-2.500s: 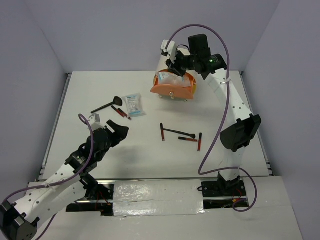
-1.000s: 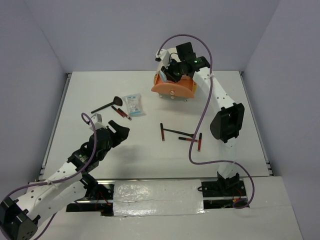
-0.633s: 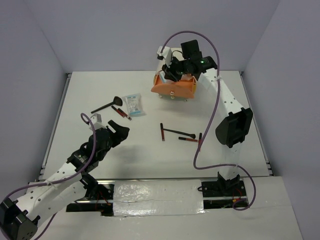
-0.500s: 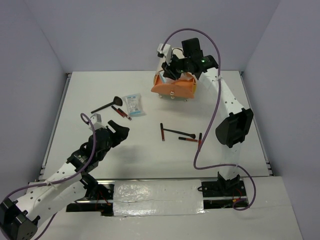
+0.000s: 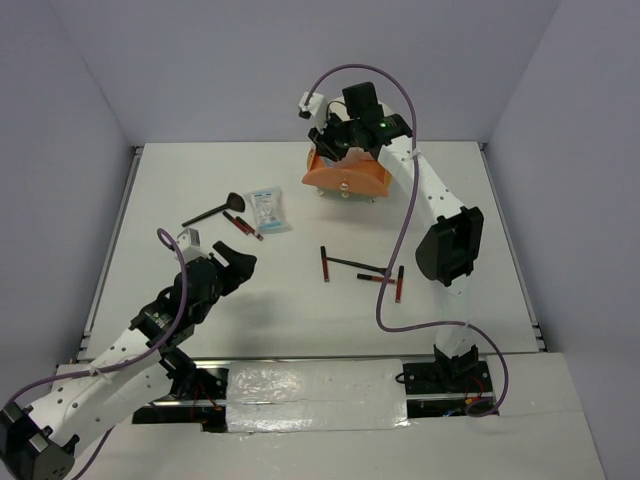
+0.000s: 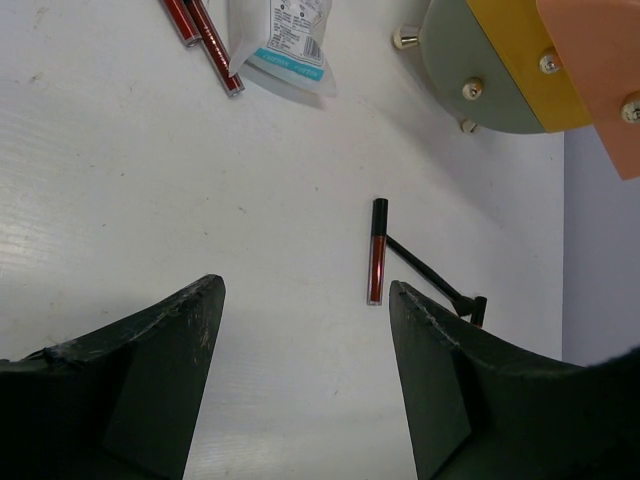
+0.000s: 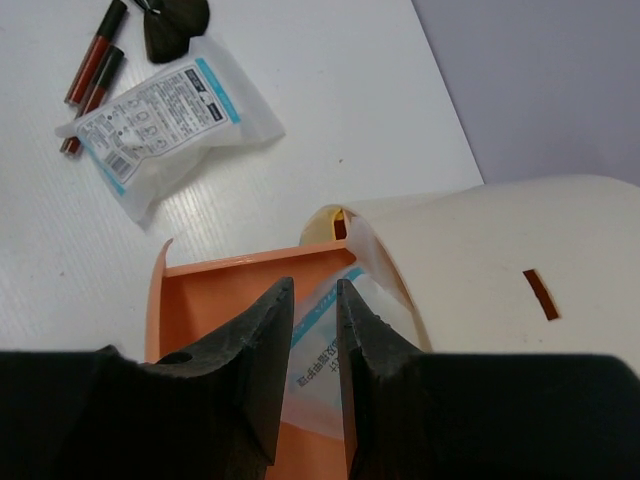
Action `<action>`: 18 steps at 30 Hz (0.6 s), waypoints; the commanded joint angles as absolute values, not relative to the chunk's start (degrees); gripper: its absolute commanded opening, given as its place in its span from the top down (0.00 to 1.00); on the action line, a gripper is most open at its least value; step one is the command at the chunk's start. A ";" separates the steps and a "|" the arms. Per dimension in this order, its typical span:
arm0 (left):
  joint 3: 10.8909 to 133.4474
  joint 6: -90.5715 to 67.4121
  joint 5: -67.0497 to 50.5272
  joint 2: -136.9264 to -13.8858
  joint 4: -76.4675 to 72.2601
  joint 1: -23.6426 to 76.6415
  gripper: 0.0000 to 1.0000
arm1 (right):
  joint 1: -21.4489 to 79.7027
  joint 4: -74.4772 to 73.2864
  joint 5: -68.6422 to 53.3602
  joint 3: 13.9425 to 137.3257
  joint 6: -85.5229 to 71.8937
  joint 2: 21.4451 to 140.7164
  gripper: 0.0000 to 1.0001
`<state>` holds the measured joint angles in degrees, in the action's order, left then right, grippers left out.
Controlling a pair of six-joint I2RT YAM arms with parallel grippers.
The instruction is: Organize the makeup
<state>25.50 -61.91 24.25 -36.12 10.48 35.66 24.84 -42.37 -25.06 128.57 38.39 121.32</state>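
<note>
The left claw (image 6: 305, 375) gapes wide and empty, its arm stretched low over the table (image 6: 120, 200), a dark-red stick (image 6: 376, 252) ahead. The right arm reaches far. Its claw (image 7: 313, 290) is nearly closed over a packet (image 7: 318, 345) in the orange drawer (image 7: 200, 300); grip unclear.

Flat on the table (image 5: 480, 230), left side: white-and-blue packet (image 5: 266, 208), paired dark-red sticks (image 5: 243, 224) just beside it, long black brush (image 5: 208, 212) (head near their ends). Mid-table, loosely clustered: three more dark-red sticks (image 5: 324, 264), thin black stick (image 5: 352, 263). Inside the orange drawer (image 7: 200, 290): second packet (image 7: 316, 350).
</note>
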 commanded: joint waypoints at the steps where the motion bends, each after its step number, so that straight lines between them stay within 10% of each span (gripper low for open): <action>1: 26.72 -62.75 25.66 -35.51 10.20 35.51 0.21 | 25.22 -39.29 -22.33 130.87 37.97 121.99 0.69; 18: 26.46 -62.93 25.66 -35.24 10.11 35.51 0.21 | 25.05 -38.32 -13.54 129.99 38.23 123.22 0.69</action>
